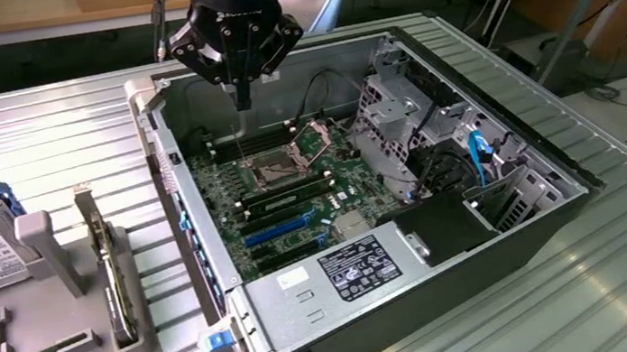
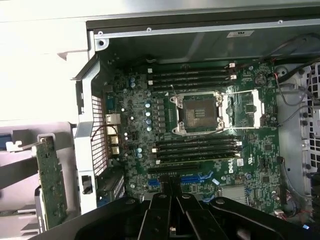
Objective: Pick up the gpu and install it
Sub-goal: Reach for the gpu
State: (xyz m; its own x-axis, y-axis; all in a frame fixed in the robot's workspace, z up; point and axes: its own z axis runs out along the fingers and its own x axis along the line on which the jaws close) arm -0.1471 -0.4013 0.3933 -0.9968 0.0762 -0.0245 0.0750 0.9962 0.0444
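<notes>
Open computer case (image 1: 528, 234) mid-table, motherboard (image 1: 289, 175) exposed, blue slots (image 1: 278, 229) unfilled.

Grey holder tray (image 1: 50, 251) sits just beside the case on the exterior view's left.

Gripper (image 1: 240, 96) hangs over the far end of the case, above the board; jaws pressed together, holding nothing.

The gpu (image 1: 118, 288) is not in the case; it stands on edge in a slot of the tray. It lies well apart from the jaws, across the case wall, toward the exterior view's left and nearer that camera. Its long axis runs roughly parallel with that wall; silver bracket (image 1: 85, 211) at its far end, sticking upward.
</notes>
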